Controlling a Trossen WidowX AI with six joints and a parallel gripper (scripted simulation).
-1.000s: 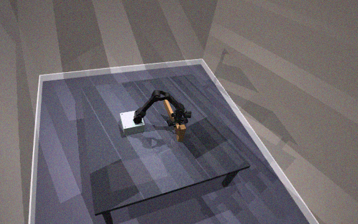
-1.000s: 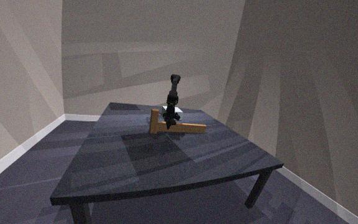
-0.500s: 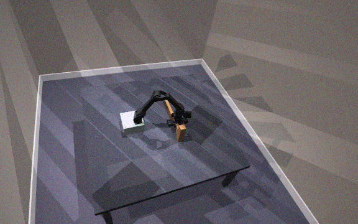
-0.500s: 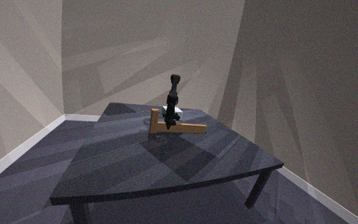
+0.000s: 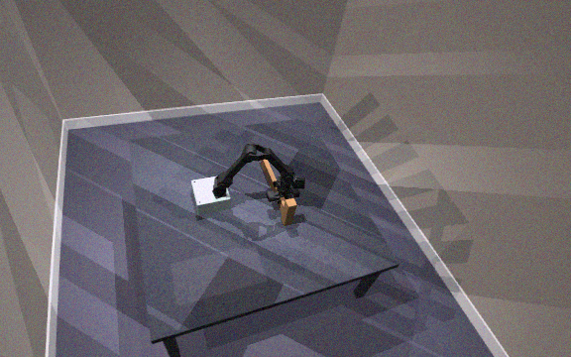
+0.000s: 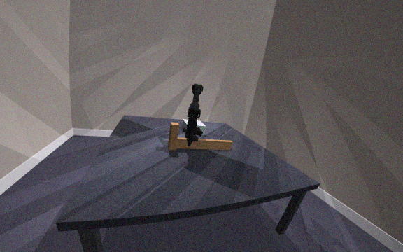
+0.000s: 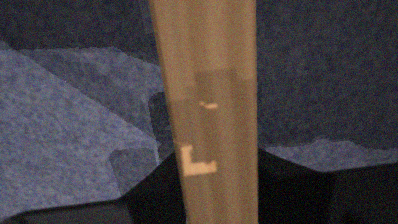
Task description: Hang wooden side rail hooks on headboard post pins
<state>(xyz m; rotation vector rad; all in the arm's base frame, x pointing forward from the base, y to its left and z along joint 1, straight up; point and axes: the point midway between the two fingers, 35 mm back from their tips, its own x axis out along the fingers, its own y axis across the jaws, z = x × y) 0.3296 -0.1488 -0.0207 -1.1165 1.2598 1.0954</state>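
Worked, seemingly, at seating the hooks at the upright orange-brown wooden headboard post, just left of the black parallel-jaw gripper from outside. Needed next to confirm both hooks on pins, hidden here, before releasing. Stood behind, clear of the path: white box-shaped base. Pinched the long orange-brown wooden side rail, extending rightward, seemingly down at its far end.
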